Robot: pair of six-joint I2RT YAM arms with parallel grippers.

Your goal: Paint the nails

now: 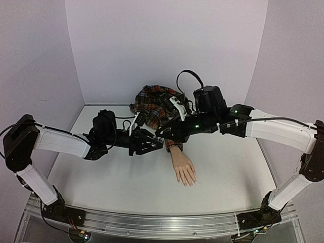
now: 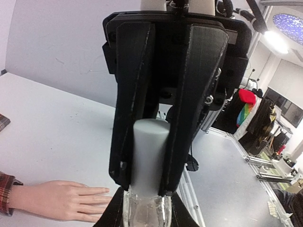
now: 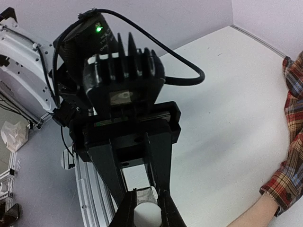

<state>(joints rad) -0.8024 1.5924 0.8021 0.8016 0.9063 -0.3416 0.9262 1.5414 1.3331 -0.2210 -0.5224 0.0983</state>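
From above we see the left end effector and right end effector facing over the sleeve, nails on the surface nearby; left wrist shows the left pinching the bottle, right wrist the right pinching its cap.

table: white, flat | shirt: red-blue plaid, bunched at table's far side | bottle: clear glass, grey cap at its end | walls: pale lilac
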